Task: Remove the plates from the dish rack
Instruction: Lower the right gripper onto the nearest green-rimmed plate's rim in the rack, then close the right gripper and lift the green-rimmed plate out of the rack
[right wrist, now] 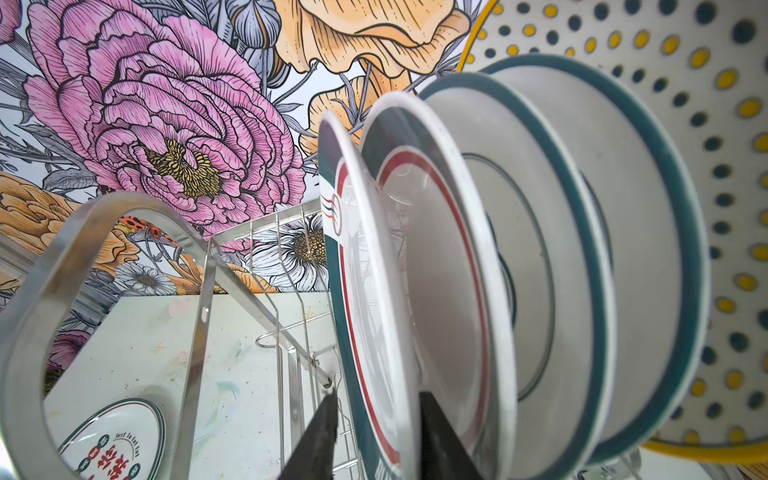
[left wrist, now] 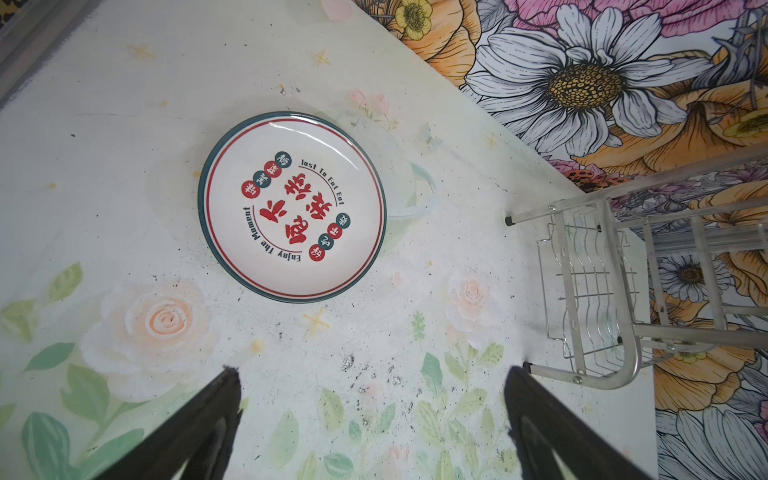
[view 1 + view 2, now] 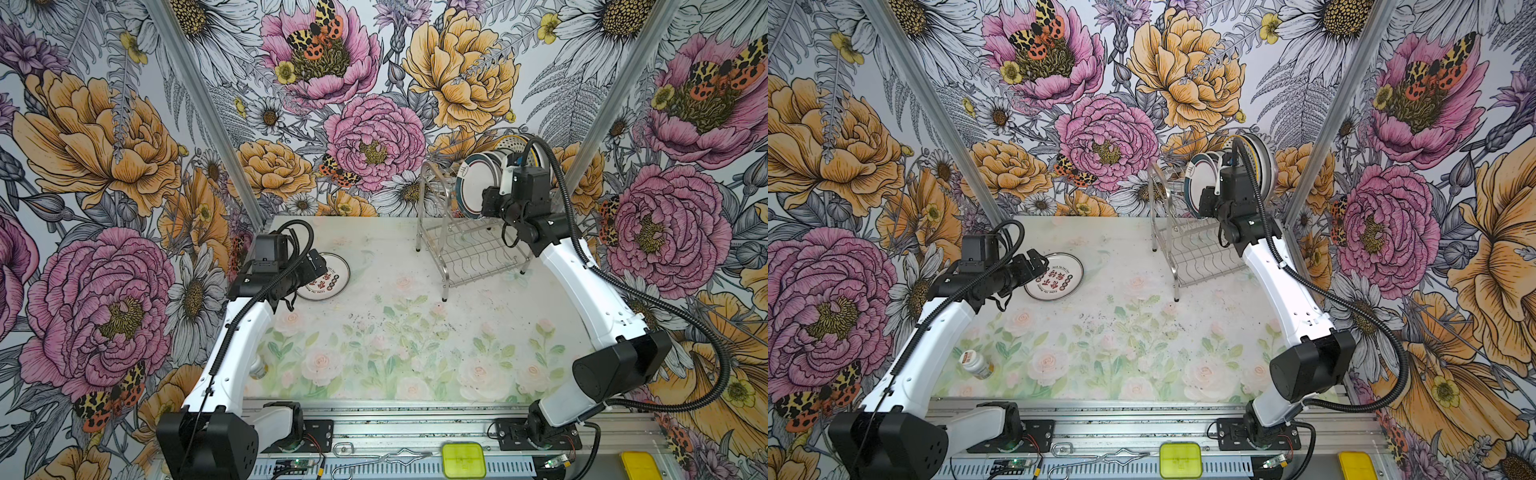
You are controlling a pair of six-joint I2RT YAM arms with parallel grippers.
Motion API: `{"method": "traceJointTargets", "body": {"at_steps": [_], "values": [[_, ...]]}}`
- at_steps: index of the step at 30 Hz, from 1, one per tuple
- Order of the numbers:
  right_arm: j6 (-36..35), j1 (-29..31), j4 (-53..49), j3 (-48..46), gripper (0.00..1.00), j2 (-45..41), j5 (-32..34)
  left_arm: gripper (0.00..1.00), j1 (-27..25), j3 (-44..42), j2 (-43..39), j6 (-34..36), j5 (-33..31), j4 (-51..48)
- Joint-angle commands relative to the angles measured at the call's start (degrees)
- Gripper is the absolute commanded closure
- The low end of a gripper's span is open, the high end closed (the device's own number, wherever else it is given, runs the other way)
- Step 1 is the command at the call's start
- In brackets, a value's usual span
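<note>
By my judgement one plate is out of the rack: the plate with red characters (image 3: 328,277) is lying flat and face up on the table (image 3: 415,266), at about ten o'clock from the table's middle. It is well apart from the dish rack (image 3: 478,253), which is standing toward one o'clock. My left claw (image 2: 372,370) is hanging over the table at that plate's nine o'clock edge, its fingers spread wide and carrying nothing. The rest is waiting. In the right wrist view I am counting at least five plates standing on edge in the rack's upper part, packed close. They are running from the striped-rim plate (image 1: 361,291) at the front to the big dotted plate (image 1: 727,166) with the yellow rim at the back, and anything behind that one is hidden from me. My right claw (image 1: 376,399) is straddling the lower rim of the striped-rim plate, one finger on its face side and one in the gap before the next plate, the two standing narrow. Whether the pads are pressing the ceramic I cannot tell. So I am judging the job to be early, with most plates to come and the front plate as the step in hand.
</note>
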Motion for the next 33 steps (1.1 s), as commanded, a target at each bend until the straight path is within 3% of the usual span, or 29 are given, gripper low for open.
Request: {"method": "traceJointTargets", "body": {"at_steps": [1,10,27,33], "values": [[-1.25,0.98,0.30,1.23,0.69,0.37,1.20,0.01,-0.51,-0.71,0.04,-0.29,0.74,1.44],[-3.84,3.25,0.35,0.86,0.77,-0.38,6.58,0.01,-0.70,-1.00,0.77,-1.12,1.35,2.10],[-5.86,4.27,2.13,0.97,1.00,-1.24,7.57,0.01,-2.50,-0.67,2.88,-2.08,-1.70,2.12],[-7.59,4.90,4.85,0.27,1.00,-3.15,9.35,0.01,-5.35,0.04,4.15,-3.77,-4.74,2.45]]}}
